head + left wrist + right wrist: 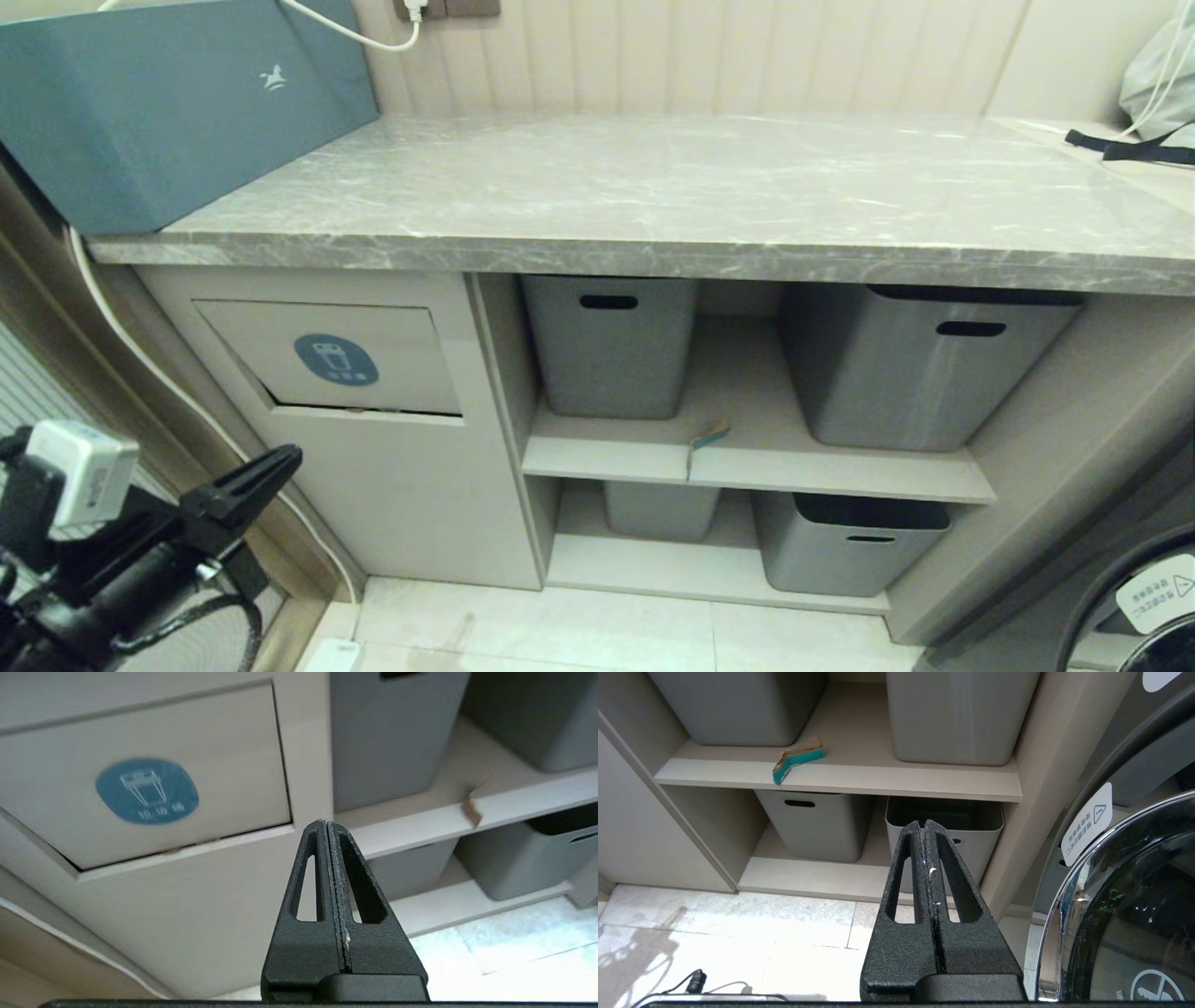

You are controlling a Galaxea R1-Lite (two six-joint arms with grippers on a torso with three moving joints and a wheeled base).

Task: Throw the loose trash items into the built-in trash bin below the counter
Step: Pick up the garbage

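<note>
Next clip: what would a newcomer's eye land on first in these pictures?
Probably the blue bin-icon sticker on the built-in trash bin's flap, set in the beige cabinet under the counter. Next, the one turquoise-and-brown cardboard scrap lying at the front edge of the upper shelf, between two grey tubs. The left gripper, shut and empty, hangs low in front of the bin.

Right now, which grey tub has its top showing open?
The lower right tub: its dark open top shows. The lower left tub and upper left tub hide theirs.
</note>
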